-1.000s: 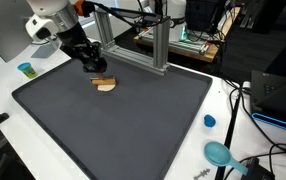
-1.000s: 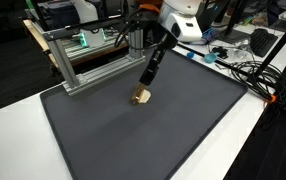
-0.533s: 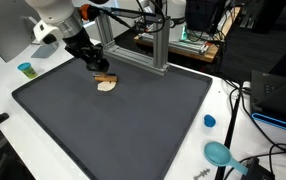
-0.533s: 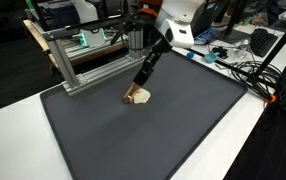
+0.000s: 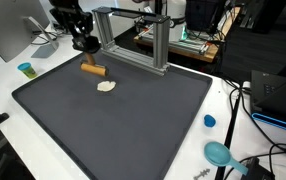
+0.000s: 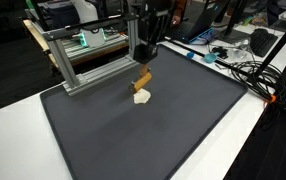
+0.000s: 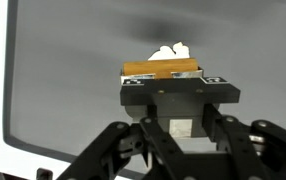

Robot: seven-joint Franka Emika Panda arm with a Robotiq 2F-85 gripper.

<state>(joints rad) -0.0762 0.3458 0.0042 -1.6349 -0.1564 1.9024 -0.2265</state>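
Matte black gripper — boxy, flat-fronted body with squared edges, jointed linkage bars splaying left and right at the near edge of the wrist view, small pale square patch at its centre — dark, slender and tapering in both exterior views

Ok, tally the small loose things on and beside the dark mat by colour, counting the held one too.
Brown: 1, the wooden roller in the gripper
Cream: 1, the piece on the mat
Blue or teal: 3, the small cup, the cap, the round teal thing
Silver-grey: 1, the small piece by the round teal thing
Total: 6
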